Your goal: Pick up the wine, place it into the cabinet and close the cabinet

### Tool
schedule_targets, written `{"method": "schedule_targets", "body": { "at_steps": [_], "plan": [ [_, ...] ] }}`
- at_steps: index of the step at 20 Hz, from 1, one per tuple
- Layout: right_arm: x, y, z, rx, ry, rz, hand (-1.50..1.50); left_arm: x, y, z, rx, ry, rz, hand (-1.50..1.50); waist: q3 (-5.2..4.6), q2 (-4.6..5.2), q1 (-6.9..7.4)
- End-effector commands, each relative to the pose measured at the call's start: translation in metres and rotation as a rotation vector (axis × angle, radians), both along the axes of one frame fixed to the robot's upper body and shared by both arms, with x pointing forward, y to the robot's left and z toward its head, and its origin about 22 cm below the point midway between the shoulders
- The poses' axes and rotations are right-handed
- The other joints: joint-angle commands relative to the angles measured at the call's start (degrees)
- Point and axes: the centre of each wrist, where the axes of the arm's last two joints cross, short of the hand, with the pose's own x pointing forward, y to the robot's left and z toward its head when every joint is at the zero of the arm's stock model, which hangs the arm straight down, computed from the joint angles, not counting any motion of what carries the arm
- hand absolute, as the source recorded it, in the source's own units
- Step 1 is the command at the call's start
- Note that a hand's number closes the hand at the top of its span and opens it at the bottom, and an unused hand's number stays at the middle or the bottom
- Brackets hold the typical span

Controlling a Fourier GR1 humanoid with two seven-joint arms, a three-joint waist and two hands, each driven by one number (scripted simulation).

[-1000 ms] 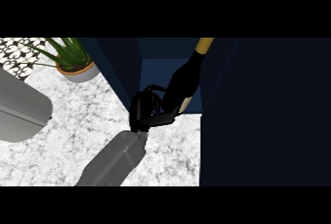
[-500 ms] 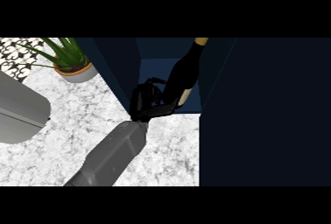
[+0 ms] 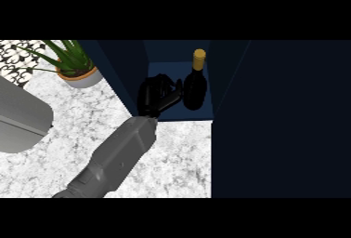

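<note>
The wine bottle [image 3: 195, 90], dark with a gold top, stands upright inside the open dark-blue cabinet [image 3: 168, 55], on its floor. My left hand [image 3: 156, 95] is inside the cabinet opening, just left of the bottle. Its fingers are loosened and only their tips reach the bottle's left side. The grey forearm runs down to the lower left over the marble counter. One cabinet door [image 3: 281, 121] stands open as a large dark panel on the right, and the cabinet's side wall is on the left. My right hand does not show.
A potted green plant [image 3: 74, 67] stands on the counter left of the cabinet. A large grey rounded body [image 3: 21, 121] fills the left edge. White marble counter [image 3: 178, 158] lies in front of the cabinet.
The bottle went from tilted at the cabinet's front to upright deeper inside. My left hand moved in with it, then eased off to the bottle's left side.
</note>
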Motion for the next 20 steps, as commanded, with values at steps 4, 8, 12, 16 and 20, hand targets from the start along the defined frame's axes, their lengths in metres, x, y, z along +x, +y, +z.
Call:
{"method": "schedule_targets", "body": {
  "at_steps": [4, 8, 12, 16, 20],
  "plan": [
    [0.004, 0.011, -0.015, 0.001, 0.019, 0.008, -1.50, 0.020, 0.003, 0.015, 0.053, 0.049, 0.063, 1.50, 0.00, 0.20, -0.52],
    [-0.008, 0.005, -0.007, -0.001, -0.006, 0.029, -1.50, 0.015, 0.011, 0.001, 0.065, 0.068, 0.067, 1.50, -0.01, 0.21, -0.93],
    [0.000, -0.006, 0.001, -0.007, -0.002, 0.022, -1.50, 0.015, 0.023, -0.007, 0.054, 0.064, 0.078, 1.50, -0.03, 0.51, -1.29],
    [-0.006, -0.003, -0.004, -0.005, 0.000, 0.025, -1.50, 0.016, 0.026, -0.008, 0.028, 0.052, 0.141, 1.50, -0.04, 0.54, -1.50],
    [0.006, 0.004, -0.003, 0.010, -0.014, 0.011, -1.50, 0.016, 0.041, -0.014, 0.041, -0.015, 0.179, 1.50, -0.05, 0.51, -0.47]
  ]
}}
